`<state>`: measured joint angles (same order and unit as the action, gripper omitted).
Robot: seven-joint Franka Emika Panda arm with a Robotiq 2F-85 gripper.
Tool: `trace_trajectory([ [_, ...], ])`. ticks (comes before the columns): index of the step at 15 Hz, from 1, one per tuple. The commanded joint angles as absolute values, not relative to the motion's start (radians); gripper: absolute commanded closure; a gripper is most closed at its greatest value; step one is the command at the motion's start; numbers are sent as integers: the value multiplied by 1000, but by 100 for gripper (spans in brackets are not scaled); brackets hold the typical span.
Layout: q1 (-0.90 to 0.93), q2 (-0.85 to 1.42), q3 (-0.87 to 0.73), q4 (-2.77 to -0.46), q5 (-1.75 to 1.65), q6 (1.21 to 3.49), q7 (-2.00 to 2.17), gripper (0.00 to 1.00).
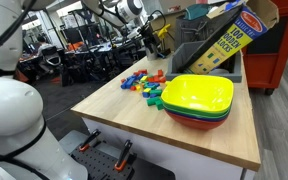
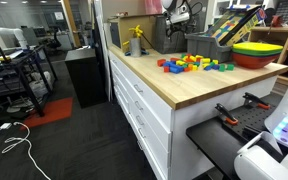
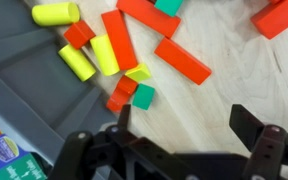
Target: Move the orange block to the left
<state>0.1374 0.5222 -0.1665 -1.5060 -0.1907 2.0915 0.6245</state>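
The wrist view shows a scatter of blocks on the wooden table. A long orange block [image 3: 120, 40] lies beside a yellow one [image 3: 104, 54]. Another long orange block [image 3: 182, 60] lies to its right, and small orange blocks [image 3: 121, 93] sit next to a green cube [image 3: 143, 96]. My gripper [image 3: 184, 125] is open and empty, above bare wood just below these blocks. In both exterior views the block pile [image 1: 144, 82] [image 2: 189, 63] lies mid-table, with the gripper [image 1: 150, 28] [image 2: 180, 13] raised well above it.
A stack of bowls, yellow on top [image 1: 199, 95] [image 2: 256, 50], stands near the table end. A grey bin [image 1: 199, 55] [image 2: 199, 45] [image 3: 24, 90] holds a toy box [image 1: 224, 35]. A yellow object [image 2: 136, 38] stands at the back.
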Motion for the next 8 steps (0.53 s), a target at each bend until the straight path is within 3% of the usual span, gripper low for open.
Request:
trace_trajectory([
  [1,121,403,-134,-1661,-141,2144,667,0],
  [8,127,264,-88,-1909,-105,2301,685,0],
])
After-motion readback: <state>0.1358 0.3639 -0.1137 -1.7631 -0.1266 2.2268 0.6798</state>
